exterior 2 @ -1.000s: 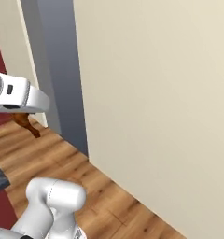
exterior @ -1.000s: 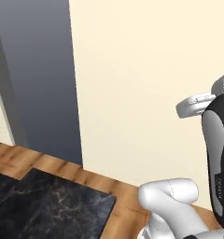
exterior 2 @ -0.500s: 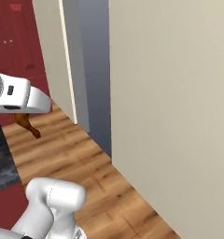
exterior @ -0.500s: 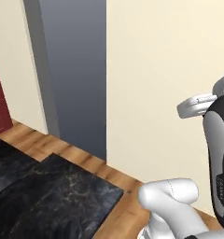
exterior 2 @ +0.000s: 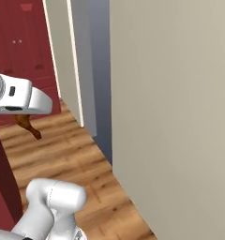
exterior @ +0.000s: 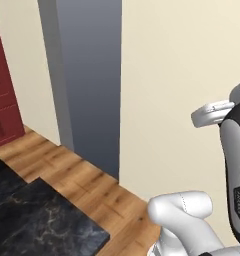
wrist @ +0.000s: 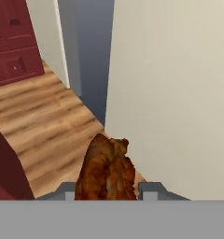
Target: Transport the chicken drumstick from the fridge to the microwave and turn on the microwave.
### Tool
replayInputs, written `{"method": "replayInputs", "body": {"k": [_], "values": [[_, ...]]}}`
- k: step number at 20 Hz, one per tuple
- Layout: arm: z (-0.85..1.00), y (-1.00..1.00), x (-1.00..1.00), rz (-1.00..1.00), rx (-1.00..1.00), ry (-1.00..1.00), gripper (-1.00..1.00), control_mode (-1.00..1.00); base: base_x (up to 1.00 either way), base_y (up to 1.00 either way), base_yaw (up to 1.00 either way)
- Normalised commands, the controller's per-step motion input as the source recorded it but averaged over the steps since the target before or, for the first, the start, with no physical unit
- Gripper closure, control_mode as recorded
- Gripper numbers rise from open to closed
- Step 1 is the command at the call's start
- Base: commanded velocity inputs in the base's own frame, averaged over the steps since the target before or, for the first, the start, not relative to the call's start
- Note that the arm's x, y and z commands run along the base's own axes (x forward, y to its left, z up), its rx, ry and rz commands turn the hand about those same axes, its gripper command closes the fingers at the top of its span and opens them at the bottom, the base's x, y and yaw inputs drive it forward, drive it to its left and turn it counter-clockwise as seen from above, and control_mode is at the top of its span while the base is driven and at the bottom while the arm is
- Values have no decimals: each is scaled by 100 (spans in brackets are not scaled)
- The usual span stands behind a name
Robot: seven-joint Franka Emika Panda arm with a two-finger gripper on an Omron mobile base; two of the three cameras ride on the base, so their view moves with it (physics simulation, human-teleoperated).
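Note:
The chicken drumstick (wrist: 107, 168), a brown knobbly piece of meat, sits between my two fingertips, and my gripper (wrist: 108, 190) is shut on it. From the right base view the chicken drumstick (exterior 2: 29, 125) hangs below the white hand, with the gripper (exterior 2: 21, 115) held above the wooden floor at the left. A tall grey slab (exterior: 87, 85) stands between cream walls; I cannot tell whether it is the fridge. The microwave is out of view.
A broad cream wall (exterior 2: 175, 108) rises close on the right. Dark red cabinets with drawers (wrist: 16, 46) stand further back on the left. A wooden floor (exterior 2: 72, 150) runs between them, a dark marble slab (exterior: 32, 220) lies low at the left, and a dark red edge (wrist: 6, 172) is near the hand.
The whole picture has shifted as the base drives: wall and grey slab slide right and the red cabinets come into view. The drumstick stays in the gripper.

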Motion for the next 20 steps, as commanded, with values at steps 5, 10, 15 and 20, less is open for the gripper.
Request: {"method": "replayInputs", "body": {"k": [5, 10, 15, 20], "values": [[0, 0, 0, 0, 0, 0, 100, 100, 53, -1, 30], [0, 0, 0, 0, 0, 0, 100, 100, 47, 0, 38], [0, 0, 0, 0, 0, 0, 100, 100, 77, 0, 36], [0, 0, 0, 0, 0, 0, 100, 100, 93, -5, 32]]}}
